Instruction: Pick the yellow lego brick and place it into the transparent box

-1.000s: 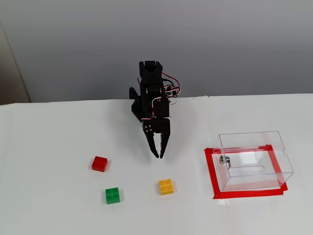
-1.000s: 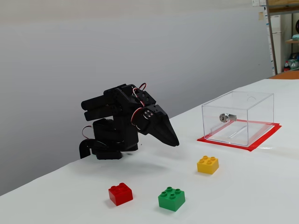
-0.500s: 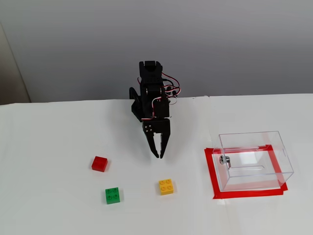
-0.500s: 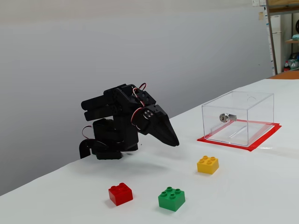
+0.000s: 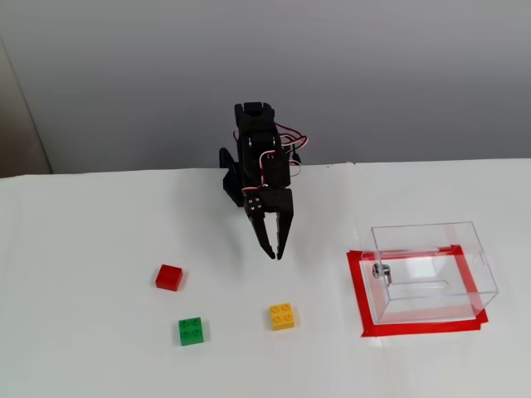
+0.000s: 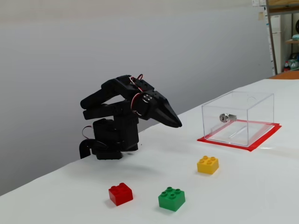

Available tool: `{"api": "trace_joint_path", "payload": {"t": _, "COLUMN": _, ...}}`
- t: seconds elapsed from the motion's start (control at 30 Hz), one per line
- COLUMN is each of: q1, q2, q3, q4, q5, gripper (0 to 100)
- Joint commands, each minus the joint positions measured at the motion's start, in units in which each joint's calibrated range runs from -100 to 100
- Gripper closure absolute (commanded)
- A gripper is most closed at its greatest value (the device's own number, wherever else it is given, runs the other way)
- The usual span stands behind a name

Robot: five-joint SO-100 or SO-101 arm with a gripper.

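White tabletop, plain grey wall behind — pretty bare setup. My gripper hangs in the air out in front of my base, tips together in a fixed view and holding nothing. The yellow lego brick sits flat on the table, studs up, on the near side of my fingertips in that view and almost straight ahead, with a clear gap between us. It's square, so no long axis to line up with. The transparent box is off to the right on its red tape — well apart from the brick. Reaching forward and down looks like the next call.
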Motion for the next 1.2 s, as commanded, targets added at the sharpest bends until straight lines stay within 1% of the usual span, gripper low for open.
{"api": "trace_joint_path", "payload": {"t": 0.0, "q1": 0.5, "q2": 8.0, "q3": -9.0, "q4": -0.1, "q5": -0.3, "gripper": 96}}
{"api": "trace_joint_path", "payload": {"t": 0.27, "q1": 4.0, "q2": 24.8, "q3": -20.1, "q4": 0.0, "q5": -0.2, "gripper": 70}}
{"api": "trace_joint_path", "payload": {"t": 0.37, "q1": 4.7, "q2": 29.4, "q3": -22.6, "q4": 0.0, "q5": -0.3, "gripper": 62}}
{"api": "trace_joint_path", "payload": {"t": 0.47, "q1": 4.6, "q2": 34.1, "q3": -24.1, "q4": 0.0, "q5": -0.3, "gripper": 56}}
{"api": "trace_joint_path", "payload": {"t": 0.57, "q1": 4.2, "q2": 38.9, "q3": -26.0, "q4": -0.4, "q5": 0.1, "gripper": 54}}
{"api": "trace_joint_path", "payload": {"t": 1.17, "q1": -2.1, "q2": 69.2, "q3": -44.6, "q4": -0.9, "q5": 0.2, "gripper": 54}}
